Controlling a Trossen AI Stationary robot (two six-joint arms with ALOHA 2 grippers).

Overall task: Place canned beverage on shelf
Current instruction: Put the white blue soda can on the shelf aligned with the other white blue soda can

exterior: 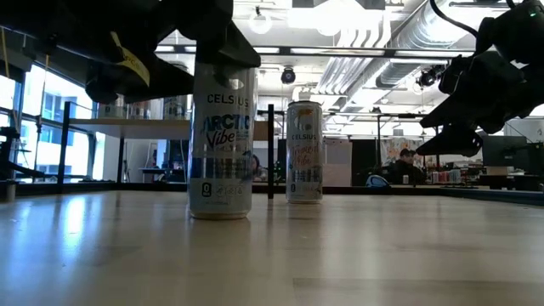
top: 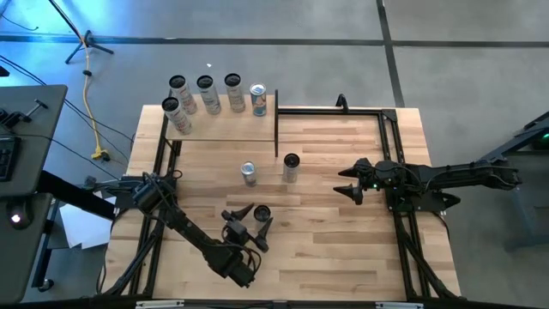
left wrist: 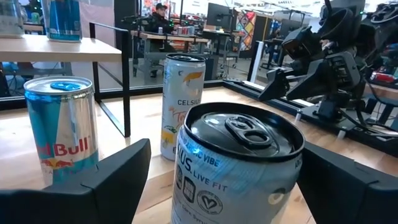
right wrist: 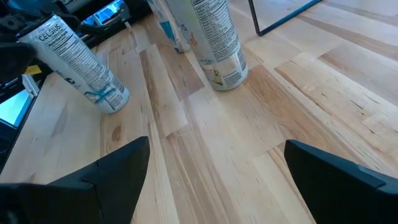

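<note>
A silver Celsius Arctic Vibe can (left wrist: 239, 168) stands upright on its base on the plank tabletop, near the front and left of centre (top: 262, 211). My left gripper (top: 250, 216) is open and level, with one finger on each side of this can and a gap showing on both sides. A second Celsius can (top: 291, 167) and a Red Bull can (top: 249, 173) stand farther back. The shelf (top: 227, 127), a pale board on thin black posts at the far left, carries several cans. My right gripper (top: 347, 184) hangs open over the table's right part, with nothing between its fingers.
A bare black metal frame (top: 330, 108) borders the far right of the table next to the shelf. Black rails (top: 403, 232) run along both sides. Open planks (right wrist: 249, 124) lie between the cans and my right gripper. A person (left wrist: 160, 15) sits in the room beyond.
</note>
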